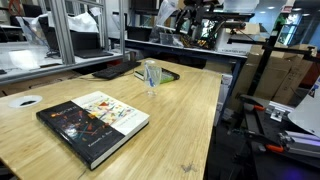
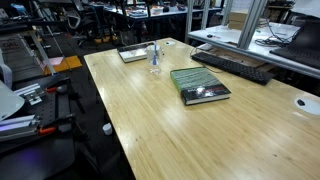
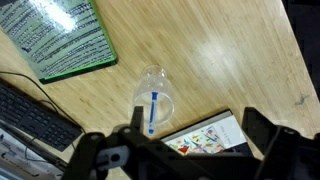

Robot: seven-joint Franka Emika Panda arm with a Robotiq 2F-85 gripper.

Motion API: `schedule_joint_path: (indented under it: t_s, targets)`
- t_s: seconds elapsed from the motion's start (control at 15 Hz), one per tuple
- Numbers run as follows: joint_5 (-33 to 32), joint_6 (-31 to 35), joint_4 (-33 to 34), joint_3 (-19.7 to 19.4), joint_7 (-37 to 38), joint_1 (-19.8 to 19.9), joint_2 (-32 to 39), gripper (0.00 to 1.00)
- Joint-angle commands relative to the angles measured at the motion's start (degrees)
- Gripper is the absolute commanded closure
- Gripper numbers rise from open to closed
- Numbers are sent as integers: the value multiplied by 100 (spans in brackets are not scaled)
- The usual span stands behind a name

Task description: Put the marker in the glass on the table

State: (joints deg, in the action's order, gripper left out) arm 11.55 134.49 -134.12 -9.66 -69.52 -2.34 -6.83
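While the gripper points straight down above the glass, jaws spread wide and empty, marker standing inside it, wooden table beneath.

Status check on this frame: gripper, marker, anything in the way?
Gripper open, holding nothing. Marker sits inside the glass. Nothing blocking; book lies apart from the glass.

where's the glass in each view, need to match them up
In an exterior view: glass upper middle, beyond the large book.
In an exterior view: glass upper middle, left of the large book.
Wrist view: glass centre, seen from above.
Shared landmark: the large book, top left in the wrist view.
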Motion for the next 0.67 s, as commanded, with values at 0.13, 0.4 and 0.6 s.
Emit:
schedule_joint_path:
  t_s: [0.13, 0.4, 0.6]
  targets:
    - [-10, 4, 13, 132, -7, 152, 3, 0]
    - [1286, 1005, -251, 181, -75, -9, 97, 0]
    - [2179, 2025, -432, 336, -98, -84, 359, 0]
